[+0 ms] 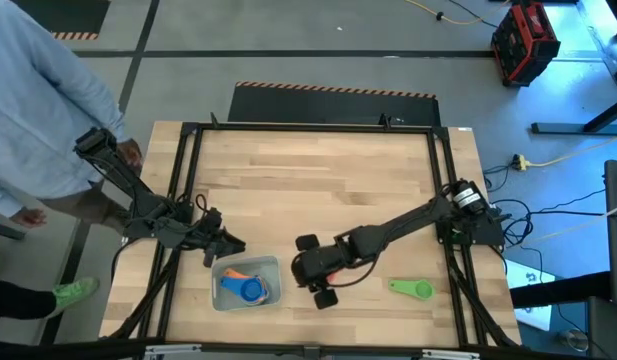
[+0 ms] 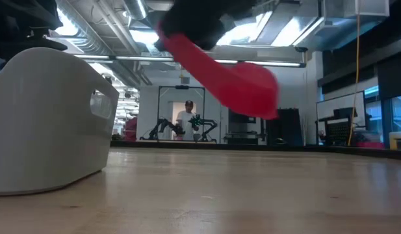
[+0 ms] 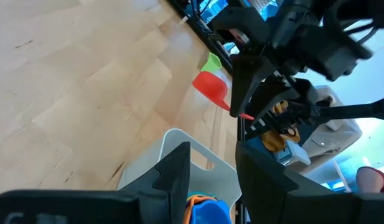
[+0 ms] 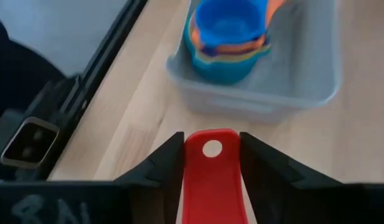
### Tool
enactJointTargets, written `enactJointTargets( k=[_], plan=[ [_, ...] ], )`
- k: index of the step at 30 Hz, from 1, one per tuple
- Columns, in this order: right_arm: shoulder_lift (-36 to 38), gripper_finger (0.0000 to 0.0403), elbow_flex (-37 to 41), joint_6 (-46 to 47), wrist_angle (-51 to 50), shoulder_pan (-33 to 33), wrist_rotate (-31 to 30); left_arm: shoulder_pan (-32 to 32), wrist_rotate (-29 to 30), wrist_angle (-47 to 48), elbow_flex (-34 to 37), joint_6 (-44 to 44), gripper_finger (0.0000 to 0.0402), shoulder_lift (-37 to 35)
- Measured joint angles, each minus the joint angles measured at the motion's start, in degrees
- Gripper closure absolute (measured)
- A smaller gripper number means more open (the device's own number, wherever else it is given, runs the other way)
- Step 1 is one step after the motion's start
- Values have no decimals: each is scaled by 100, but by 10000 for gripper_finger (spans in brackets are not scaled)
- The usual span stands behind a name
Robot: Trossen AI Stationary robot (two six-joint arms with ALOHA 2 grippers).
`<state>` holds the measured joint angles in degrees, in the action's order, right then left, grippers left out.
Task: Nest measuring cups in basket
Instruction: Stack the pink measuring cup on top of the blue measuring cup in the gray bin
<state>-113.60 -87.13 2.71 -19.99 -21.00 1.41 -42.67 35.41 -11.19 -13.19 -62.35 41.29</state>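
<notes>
The left tool hovers parted and empty just beside the basket's left edge; inside it, nested cups sit with the blue one on top. Just right of the basket, the right tool clamps the red cup by its handle, above the worktop. The green cup lies further right, with bare wood beyond.

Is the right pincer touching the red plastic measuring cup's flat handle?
Touching. In the right wrist view, the right pincer has both dark fingers pressed against the sides of the red plastic measuring cup handle, with no gap.
</notes>
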Motion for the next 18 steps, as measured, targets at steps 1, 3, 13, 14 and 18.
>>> enactJointTargets(
  k=[1, 3, 13, 14, 18],
  plan=[
    [0, 256, 0, -10, 80, 40, 27, 0, 3, 1, 0, 0, 280, 0],
    [0, 254, 0, -10, 252, 133, 54, 0, 3, 1, 0, 0, 280, -1],
    [2, 260, 0, -20, 1529, 588, 778, 1, 112, 3, 0, 316, 280, 1],
    [2, 259, 0, -14, 1660, 623, 868, 1, 169, 3, 1, 336, 280, 1],
    [2, 256, 0, -10, 2146, 736, 1053, 3, 462, 3, 0, 487, 280, 1]
  ],
)
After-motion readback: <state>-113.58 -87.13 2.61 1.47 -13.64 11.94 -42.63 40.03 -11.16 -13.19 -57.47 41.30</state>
